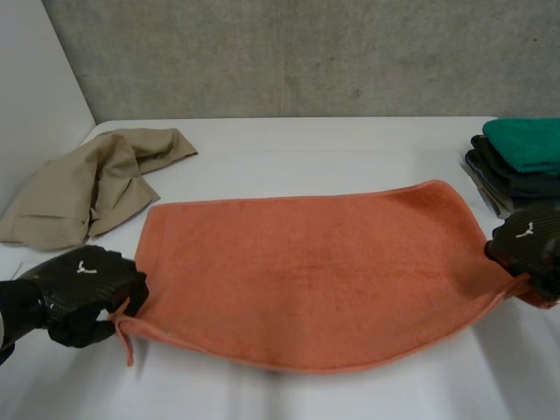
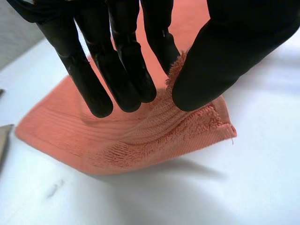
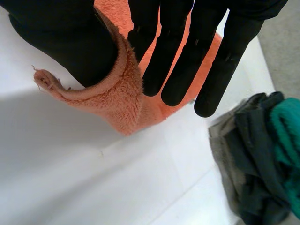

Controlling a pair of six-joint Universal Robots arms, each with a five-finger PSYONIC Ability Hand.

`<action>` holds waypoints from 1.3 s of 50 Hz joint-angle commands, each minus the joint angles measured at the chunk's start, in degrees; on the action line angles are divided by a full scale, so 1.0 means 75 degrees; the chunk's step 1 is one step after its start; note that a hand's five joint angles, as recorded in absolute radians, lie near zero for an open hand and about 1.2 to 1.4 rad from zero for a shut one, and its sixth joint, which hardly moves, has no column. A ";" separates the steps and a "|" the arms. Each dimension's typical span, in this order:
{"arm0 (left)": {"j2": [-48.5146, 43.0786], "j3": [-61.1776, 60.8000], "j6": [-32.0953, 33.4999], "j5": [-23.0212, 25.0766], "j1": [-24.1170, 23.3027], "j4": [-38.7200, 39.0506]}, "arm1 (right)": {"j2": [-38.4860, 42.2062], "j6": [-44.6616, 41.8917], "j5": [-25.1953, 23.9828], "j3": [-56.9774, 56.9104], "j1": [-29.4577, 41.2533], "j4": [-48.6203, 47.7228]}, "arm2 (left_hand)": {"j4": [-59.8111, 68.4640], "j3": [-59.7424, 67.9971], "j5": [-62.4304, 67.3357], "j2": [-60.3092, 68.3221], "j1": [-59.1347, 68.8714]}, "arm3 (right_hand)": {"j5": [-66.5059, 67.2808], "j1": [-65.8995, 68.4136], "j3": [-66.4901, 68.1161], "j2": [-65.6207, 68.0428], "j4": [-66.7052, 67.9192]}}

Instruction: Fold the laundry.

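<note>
An orange towel point(image 1: 306, 271) lies spread across the white table point(image 1: 289, 149), its near edge lifted a little. My left hand point(image 1: 83, 293) pinches the towel's near left corner point(image 2: 206, 126) between thumb point(image 2: 220, 61) and straight fingers point(image 2: 126, 75). My right hand point(image 1: 529, 245) holds the near right corner the same way, the towel point(image 3: 117, 93) bent over its thumb point(image 3: 75, 42) with the fingers point(image 3: 187, 61) straight behind. Both corners are raised off the table.
A crumpled beige garment point(image 1: 92, 188) lies at the back left. A stack of folded cloths, green on dark grey point(image 1: 516, 162), sits at the right edge, close beside my right hand, and appears as the stack point(image 3: 262, 154) in the right wrist view. A wall stands behind.
</note>
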 commanded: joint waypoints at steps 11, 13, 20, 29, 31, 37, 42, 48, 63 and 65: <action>-0.3958 0.4228 -0.1345 -0.2108 -0.2188 0.1857 | 0.3275 0.2078 0.1834 -0.2718 0.1158 -0.2737 | 0.1473 0.1550 0.1734 0.1512 0.1911 | 0.1525 0.2127 0.1556 0.1677 0.1511; -0.4356 0.4824 -0.1917 -0.2376 -0.2352 0.2523 | 0.3579 0.2381 0.1985 -0.3045 0.1263 -0.3321 | 0.1473 0.1550 0.1734 0.1512 0.1911 | 0.1525 0.2127 0.1556 0.1677 0.1511; -0.5457 0.6103 -0.2881 -0.2788 -0.2902 0.3663 | 0.4388 0.2594 0.2197 -0.3644 0.1510 -0.4800 | 0.1473 0.1550 0.1734 0.1512 0.1911 | 0.1525 0.2127 0.1556 0.1677 0.1511; -0.6970 0.7721 -0.2648 -0.3467 -0.3232 0.4261 | 0.5794 0.2314 0.2619 -0.4791 0.1861 -0.6042 | 0.1473 0.1550 0.1734 0.1512 0.1911 | 0.1525 0.2127 0.1556 0.1677 0.1511; -0.7170 0.8026 -0.2671 -0.3654 -0.3243 0.4413 | 0.5982 0.2219 0.2619 -0.4944 0.1920 -0.6254 | 0.1473 0.1550 0.1734 0.1512 0.1911 | 0.1525 0.2127 0.1556 0.1677 0.1511; -0.7558 0.8414 -0.2916 -0.3703 -0.3419 0.4835 | 0.6569 0.1856 0.2830 -0.5378 0.2178 -0.6852 | -0.5938 -0.5860 -0.5677 -0.5899 -0.5499 | -0.7808 -0.7206 -0.7777 -0.7656 -0.7823; -0.7195 0.7923 -0.3245 -0.3538 -0.3513 0.4871 | 0.6394 0.1843 0.2947 -0.5332 0.2248 -0.6654 | -0.7861 -0.7783 -0.7600 -0.7822 -0.7422 | -0.7808 -0.7206 -0.7777 -0.7656 -0.7823; -0.6013 0.6904 -0.3596 -0.3573 -0.3232 0.5047 | 0.5529 0.2907 0.2854 -0.4923 0.2050 -0.6420 | -0.7861 -0.7783 -0.7600 -0.7822 -0.7422 | -0.7808 -0.7206 -0.7777 -0.7656 -0.7823; -0.4123 0.3587 -0.4101 -0.2801 -0.2728 0.5244 | 0.3335 0.3824 0.1905 -0.3012 0.1580 -0.4463 | -0.7861 -0.7783 -0.7600 -0.7822 -0.7422 | -0.7808 -0.7206 -0.7777 -0.7656 -0.7823; -0.4334 0.3598 -0.4077 -0.2741 -0.2716 0.5491 | 0.3195 0.4035 0.1834 -0.2708 0.1545 -0.4158 | -0.7861 -0.7783 -0.7600 -0.7822 -0.7422 | -0.7808 -0.7206 -0.7777 -0.7656 -0.7823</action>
